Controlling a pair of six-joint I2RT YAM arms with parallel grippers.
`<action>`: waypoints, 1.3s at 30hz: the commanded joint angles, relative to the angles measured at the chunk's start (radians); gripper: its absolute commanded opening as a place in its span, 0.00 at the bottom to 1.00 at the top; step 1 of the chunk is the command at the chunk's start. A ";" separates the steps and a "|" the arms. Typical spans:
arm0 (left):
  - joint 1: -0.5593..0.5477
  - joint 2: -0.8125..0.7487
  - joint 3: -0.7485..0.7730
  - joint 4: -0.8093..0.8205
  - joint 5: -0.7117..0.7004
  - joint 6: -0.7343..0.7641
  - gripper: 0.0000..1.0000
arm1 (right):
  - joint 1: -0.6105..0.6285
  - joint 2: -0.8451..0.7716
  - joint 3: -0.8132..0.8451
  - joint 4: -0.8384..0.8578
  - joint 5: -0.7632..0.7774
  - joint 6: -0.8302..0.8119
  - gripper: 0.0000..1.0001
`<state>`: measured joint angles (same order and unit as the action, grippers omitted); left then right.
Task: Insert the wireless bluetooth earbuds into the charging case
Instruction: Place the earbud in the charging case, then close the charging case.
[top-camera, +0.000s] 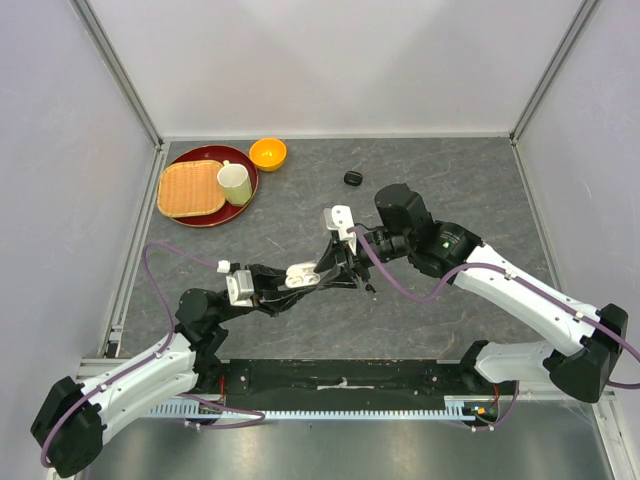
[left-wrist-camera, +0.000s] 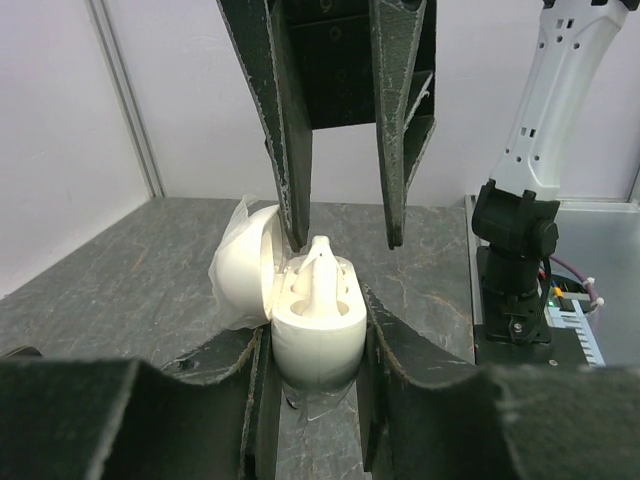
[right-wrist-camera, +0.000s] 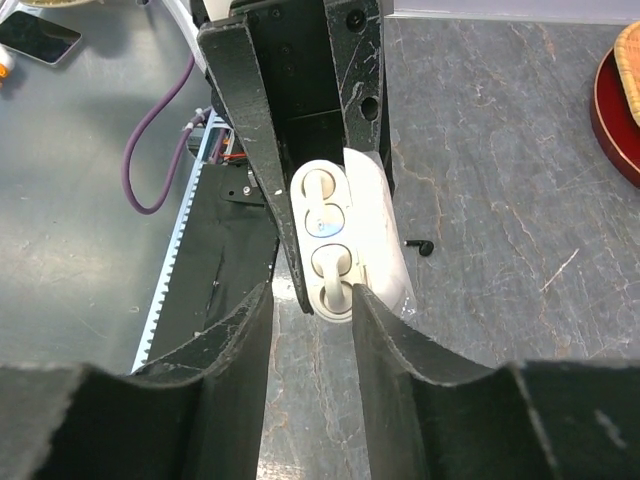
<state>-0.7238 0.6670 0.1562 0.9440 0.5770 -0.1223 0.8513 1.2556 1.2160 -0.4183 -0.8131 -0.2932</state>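
Grey worktop (top-camera: 450, 190) is stretching wide around; left jaws are clamping the open charging case (left-wrist-camera: 315, 335), white earbud (left-wrist-camera: 322, 262) pointing upward between released right jaws.

One each: white case (top-camera: 302, 275), black case (top-camera: 352, 178), black earbud (right-wrist-camera: 424, 246), cup (top-camera: 235, 184), bowl (top-camera: 267, 153), plate (top-camera: 212, 220), mat (top-camera: 190, 188).

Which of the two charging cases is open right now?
The white charging case, clamped in the left gripper with its lid swung aside; the black case lies alone farther back, apparently shut.

top cam high, looks down, l/r wrist cams close, facing each other, share white case (left-wrist-camera: 318, 335)
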 joint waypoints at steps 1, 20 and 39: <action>-0.005 -0.006 0.020 0.029 0.015 0.001 0.02 | -0.005 -0.051 0.007 0.039 0.055 -0.009 0.46; -0.006 -0.009 0.039 -0.080 -0.048 0.046 0.02 | -0.003 -0.154 -0.188 0.400 0.773 0.463 0.64; -0.006 0.006 0.032 -0.063 -0.037 0.032 0.02 | -0.005 0.039 -0.139 0.395 0.727 0.898 0.70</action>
<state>-0.7261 0.6651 0.1577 0.8433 0.5484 -0.1101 0.8471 1.2686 1.0351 -0.0303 -0.0814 0.5072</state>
